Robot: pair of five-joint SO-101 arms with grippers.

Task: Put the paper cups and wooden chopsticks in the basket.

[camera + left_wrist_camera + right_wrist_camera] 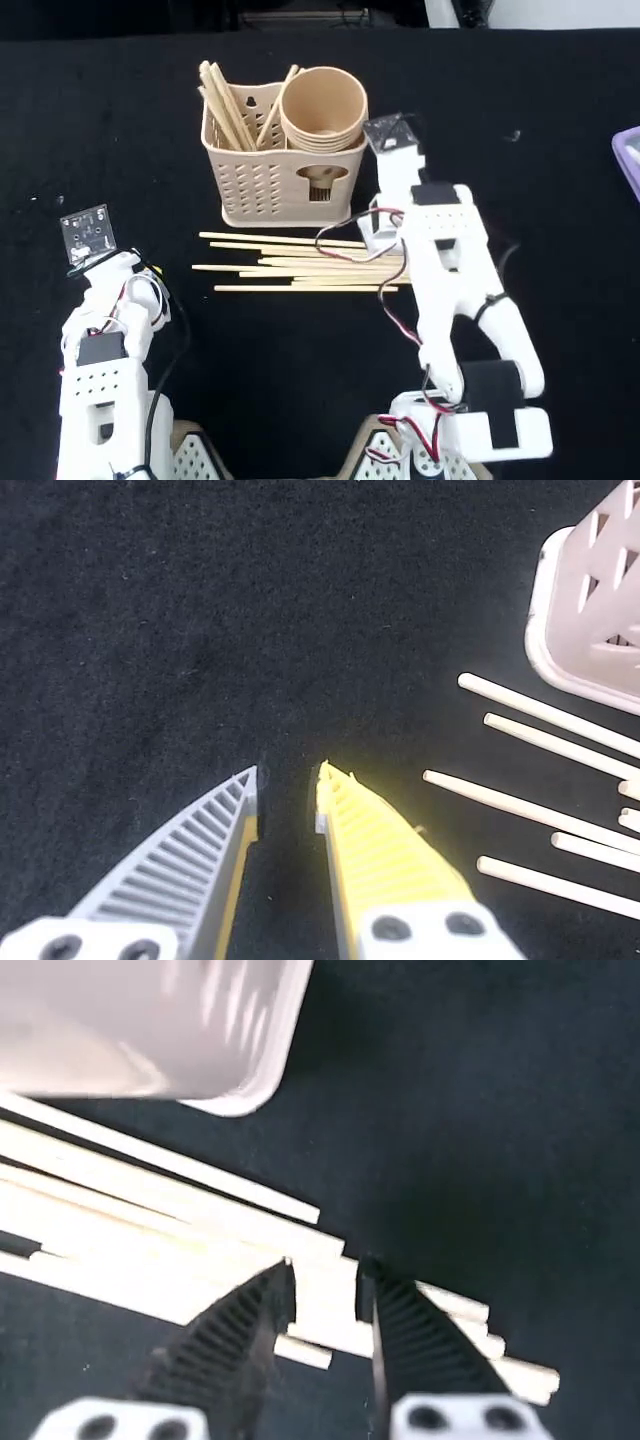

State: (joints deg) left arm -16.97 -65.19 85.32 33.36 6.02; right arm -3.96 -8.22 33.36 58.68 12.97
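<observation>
The basket [270, 185] stands mid-back on the bench [120, 120]. Stacked cups [323, 105] fill its right half and upright chopsticks [225, 105] lean in its left, with a narrow gap between them. Loose chopsticks [290, 265] lie across the strip just in front of the basket. The right arm [450, 280] hangs over their right ends, and the right end effector [325, 1265] is slightly parted above them. Bare bench lies beside the sticks' other ends, under the slightly parted left end effector [285, 772].

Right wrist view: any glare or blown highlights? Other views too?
Right wrist view: the basket wall washes out to near white, and the chopsticks glare pale. Left wrist view: a bright yellow glare sits on the right-hand finger. High view: the black cloth swallows shadows, with no glare on the cups.
</observation>
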